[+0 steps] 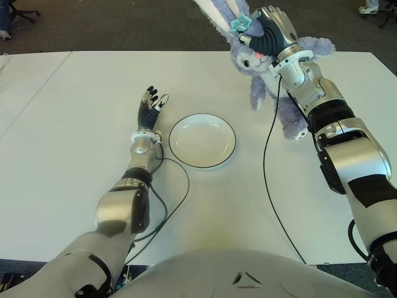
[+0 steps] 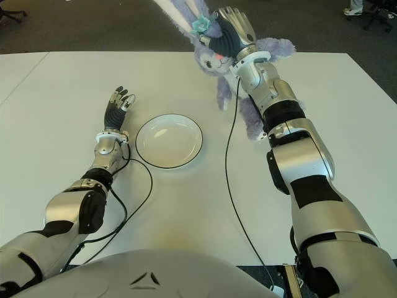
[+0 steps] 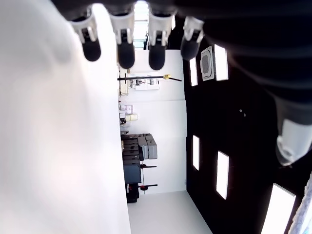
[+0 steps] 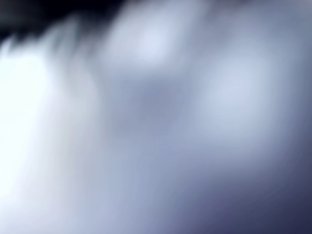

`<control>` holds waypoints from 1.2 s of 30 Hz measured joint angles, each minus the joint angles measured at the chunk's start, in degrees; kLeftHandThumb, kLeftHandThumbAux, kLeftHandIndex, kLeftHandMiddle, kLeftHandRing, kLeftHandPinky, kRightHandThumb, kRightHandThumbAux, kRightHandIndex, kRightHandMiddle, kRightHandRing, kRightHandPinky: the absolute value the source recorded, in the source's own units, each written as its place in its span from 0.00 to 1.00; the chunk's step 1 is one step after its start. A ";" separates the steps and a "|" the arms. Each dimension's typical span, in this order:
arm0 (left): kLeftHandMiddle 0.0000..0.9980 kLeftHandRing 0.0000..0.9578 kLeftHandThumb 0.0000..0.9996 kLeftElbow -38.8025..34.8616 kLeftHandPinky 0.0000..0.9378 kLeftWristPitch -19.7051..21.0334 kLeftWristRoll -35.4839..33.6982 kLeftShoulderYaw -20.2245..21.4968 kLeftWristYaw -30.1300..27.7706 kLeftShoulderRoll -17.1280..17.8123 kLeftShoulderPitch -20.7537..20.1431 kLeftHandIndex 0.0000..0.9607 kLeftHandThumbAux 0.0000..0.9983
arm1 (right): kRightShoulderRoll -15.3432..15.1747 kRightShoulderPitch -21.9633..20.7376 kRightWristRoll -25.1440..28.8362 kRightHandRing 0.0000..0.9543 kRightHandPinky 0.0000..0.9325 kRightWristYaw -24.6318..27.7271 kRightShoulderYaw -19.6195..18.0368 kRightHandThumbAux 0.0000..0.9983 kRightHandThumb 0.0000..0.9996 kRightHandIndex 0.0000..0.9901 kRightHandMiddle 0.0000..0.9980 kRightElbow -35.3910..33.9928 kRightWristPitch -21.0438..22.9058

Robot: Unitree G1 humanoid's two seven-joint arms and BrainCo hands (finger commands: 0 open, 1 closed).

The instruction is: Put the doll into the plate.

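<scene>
The doll (image 1: 260, 59), a lilac plush rabbit with long ears, a teal bow by one ear and a pink mouth, is held in the air by the right hand (image 1: 272, 32) above the far edge of the white table (image 1: 74, 136), right of its middle. The head is gripped by the closed fingers, and the body and legs hang down beside the forearm, with the lower foot close to or touching the tabletop; which of the two cannot be told. The right wrist view is filled by blurred lilac plush. The plate (image 1: 202, 140), white with a thin dark rim, is seen near the table's middle, well apart from the doll and nearer the front edge. The left hand (image 1: 149, 107) is shown just left of the plate, palm facing sideways, its fingers (image 3: 126, 48) extended and loose, holding nothing. A black cable (image 1: 268, 167) runs from the right wrist back toward the robot, right of the plate. No writing or brand can be read anywhere.
</scene>
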 measured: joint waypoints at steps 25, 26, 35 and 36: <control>0.13 0.12 0.00 0.00 0.09 -0.37 0.51 -0.09 1.58 -0.22 0.00 0.07 0.47 | 5.60 0.13 -0.28 0.90 0.82 4.45 2.49 0.68 0.58 0.79 0.86 -7.69 -1.77; 0.13 0.12 0.00 0.00 0.09 -0.37 0.53 -0.10 1.59 -0.22 0.00 0.07 0.48 | 5.73 0.15 -0.25 0.90 0.81 4.68 2.52 0.68 0.58 0.79 0.86 -7.74 -1.92; 0.13 0.12 0.00 0.00 0.10 -0.37 0.54 -0.10 1.62 -0.23 0.00 0.06 0.49 | 6.79 0.44 -0.10 0.88 0.74 7.28 2.68 0.68 0.58 0.75 0.84 -8.30 -2.51; 0.13 0.12 0.00 0.00 0.10 -0.37 0.54 -0.09 1.62 -0.24 0.00 0.06 0.49 | 6.92 0.46 -0.07 0.87 0.74 7.63 2.68 0.68 0.58 0.74 0.84 -8.40 -2.51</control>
